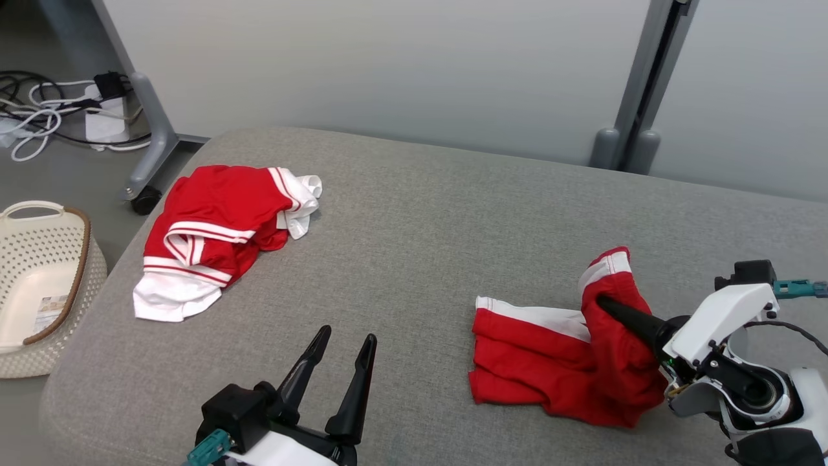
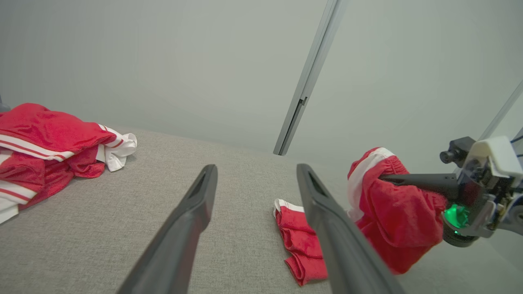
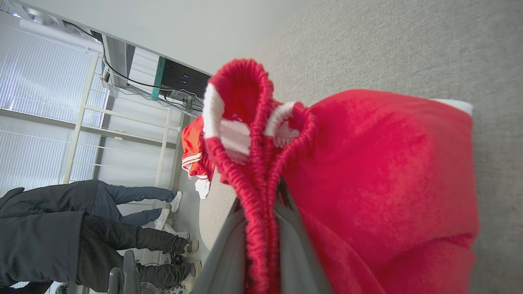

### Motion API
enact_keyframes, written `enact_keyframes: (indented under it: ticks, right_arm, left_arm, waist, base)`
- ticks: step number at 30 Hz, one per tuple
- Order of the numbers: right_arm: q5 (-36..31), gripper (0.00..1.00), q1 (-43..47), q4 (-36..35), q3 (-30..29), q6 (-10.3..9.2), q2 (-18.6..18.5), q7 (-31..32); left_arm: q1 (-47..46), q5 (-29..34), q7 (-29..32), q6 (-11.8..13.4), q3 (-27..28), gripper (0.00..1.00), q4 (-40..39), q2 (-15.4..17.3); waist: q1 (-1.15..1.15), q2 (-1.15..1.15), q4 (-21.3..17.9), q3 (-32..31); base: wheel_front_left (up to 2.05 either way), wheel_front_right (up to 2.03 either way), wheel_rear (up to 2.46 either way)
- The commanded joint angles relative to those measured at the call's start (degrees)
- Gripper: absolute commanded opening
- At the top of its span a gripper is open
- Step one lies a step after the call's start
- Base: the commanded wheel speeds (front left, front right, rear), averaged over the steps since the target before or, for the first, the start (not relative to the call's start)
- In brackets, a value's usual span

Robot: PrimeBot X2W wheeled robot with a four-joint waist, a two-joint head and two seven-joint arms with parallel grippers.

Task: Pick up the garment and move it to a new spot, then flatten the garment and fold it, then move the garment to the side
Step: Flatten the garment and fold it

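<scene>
The garment (image 1: 563, 369), red shorts with white trim, lies partly folded on the grey padded table (image 1: 414, 213) at the right. My right gripper (image 1: 608, 304) is shut on its elastic waistband, which is lifted off the surface while the legs rest on the table. In the right wrist view the red waistband (image 3: 253, 163) is pinched between the fingers (image 3: 222, 253). My left gripper (image 1: 346, 340) hovers open at the table's near edge, left of the garment, with nothing between its fingers (image 2: 196, 212). The left wrist view shows the garment (image 2: 400, 220) hanging from the right gripper (image 2: 388, 178).
A second red and white garment (image 1: 213, 233) lies crumpled at the table's far left corner. On the floor to the left stand a cream basket (image 1: 39, 285), cables (image 1: 58, 110) and a wheeled frame leg (image 1: 152, 136). People's legs (image 3: 81, 228) stand beyond the table.
</scene>
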Motion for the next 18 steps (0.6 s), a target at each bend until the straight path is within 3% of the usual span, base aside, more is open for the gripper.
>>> enact_keyframes:
  ticks: [1, 11, 18]
  right_arm:
    - [-0.4, 0.00, -0.5, 0.3, -0.3, 0.14, -0.1, 0.3]
    - [-1.0, 0.00, -5.6, 7.2, 0.2, 0.15, 2.3, -0.4]
    - [0.8, 0.00, -8.6, 14.6, 6.2, 0.15, 2.2, -4.8]
  left_arm:
    - [-1.0, 0.0, -0.3, -0.3, 0.1, 1.00, 0.1, 0.1]
    - [-2.6, 0.0, -0.7, -1.0, -0.1, 1.00, 1.4, -0.8]
    - [-3.1, 0.3, -0.8, -1.3, -0.3, 1.00, 2.4, -1.3]
  waist:
    - [0.00, 0.00, 0.9, 0.5]
    - [0.00, 0.00, 4.8, 2.8]
    - [0.00, 0.00, 5.5, 3.2]
  base:
    - [0.00, 0.00, 0.00]
    - [0.00, 0.00, 0.00]
    - [0.00, 0.00, 0.00]
